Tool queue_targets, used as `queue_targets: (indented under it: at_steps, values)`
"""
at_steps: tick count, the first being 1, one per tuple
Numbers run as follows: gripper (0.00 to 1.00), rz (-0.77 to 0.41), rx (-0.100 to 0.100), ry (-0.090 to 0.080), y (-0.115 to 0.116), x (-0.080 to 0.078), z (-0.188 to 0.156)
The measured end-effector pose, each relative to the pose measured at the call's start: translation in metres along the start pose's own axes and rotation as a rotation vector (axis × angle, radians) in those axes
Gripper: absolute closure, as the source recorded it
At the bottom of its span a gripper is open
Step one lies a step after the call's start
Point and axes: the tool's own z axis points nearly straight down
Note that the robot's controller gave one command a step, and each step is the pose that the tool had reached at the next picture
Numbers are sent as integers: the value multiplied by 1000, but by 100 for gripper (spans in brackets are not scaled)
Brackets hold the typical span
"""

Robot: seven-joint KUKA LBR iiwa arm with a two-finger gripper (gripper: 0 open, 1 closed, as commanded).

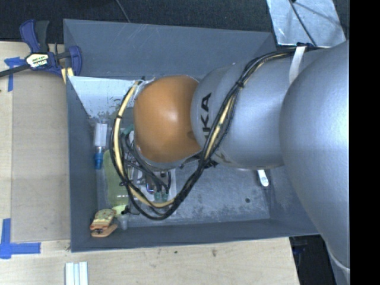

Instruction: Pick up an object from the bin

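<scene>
The arm (pixel 309 117) comes in from the right and bends down into the grey bin (pixel 178 46), so that its thick silver body covers much of the right side. Its wrist, under the round orange cover (pixel 163 117), points down to the left part of the floor, with black and yellow cables (pixel 267 58) running along it. The gripper (pixel 149 181) sits low below this cover, and I cannot tell if it is spread or pressed together, or if it has anything. Just beside it on the left lies a yellow-green translucent thing (pixel 113 183), and above that a blue and white tube (pixel 99 147), both along the left wall. A brown and yellow thing (pixel 102 223) lies in the front left corner. A small white thing (pixel 263 178) lies well apart, on the right.
</scene>
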Motion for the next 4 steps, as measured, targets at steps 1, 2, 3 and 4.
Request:
queue_targets:
  at_steps: [1,2,3,4]
  values:
    - [0,4,-2,-8,-1,-2,-5]
    - [0,-393,-3,-18,12,6,62]
    - [0,-653,0,-11,17,4,87]
    - [0,-802,1,-10,-24,-2,57]
